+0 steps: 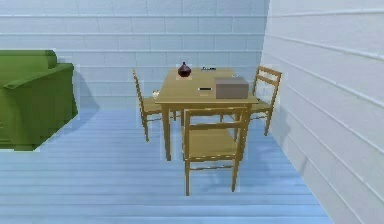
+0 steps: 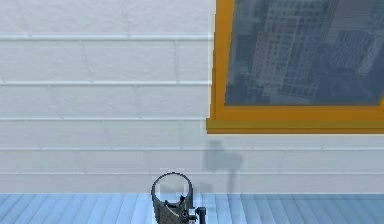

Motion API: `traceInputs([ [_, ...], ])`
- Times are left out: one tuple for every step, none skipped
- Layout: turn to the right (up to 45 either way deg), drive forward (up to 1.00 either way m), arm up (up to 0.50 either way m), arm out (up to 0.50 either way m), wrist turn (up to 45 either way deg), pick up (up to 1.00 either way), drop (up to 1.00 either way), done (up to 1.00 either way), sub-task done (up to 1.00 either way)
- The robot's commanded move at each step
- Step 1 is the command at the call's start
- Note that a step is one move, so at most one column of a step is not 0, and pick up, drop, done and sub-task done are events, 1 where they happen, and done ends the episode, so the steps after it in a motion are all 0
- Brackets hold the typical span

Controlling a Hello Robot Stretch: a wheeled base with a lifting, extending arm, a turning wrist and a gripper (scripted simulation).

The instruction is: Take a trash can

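My gripper (image 2: 172,192) stands low in the arm side view, just left of the middle at the bottom edge. The rim of a dark mesh trash can forms a ring against the pale plank wall and the blue floor. The gripper holds the trash can.
A wooden table (image 1: 190,98) stands ahead with three wooden chairs (image 1: 212,145) around it, near the forward view's right wall. On it are a brown box (image 1: 231,90) and a dark red round vessel (image 1: 184,70). A green sofa (image 1: 32,100) sits at left. An orange-framed window (image 2: 300,60) is set in the side wall.
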Motion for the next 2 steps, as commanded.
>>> traceInputs([
  [0.0, 0.00, 0.00, 0.00, 0.0, 1.00, 0.00, 0.00, 0.00],
  [0.0, 0.00, 0.10, 0.00, 0.0, 0.00, 0.00, 0.00, 0.00],
])
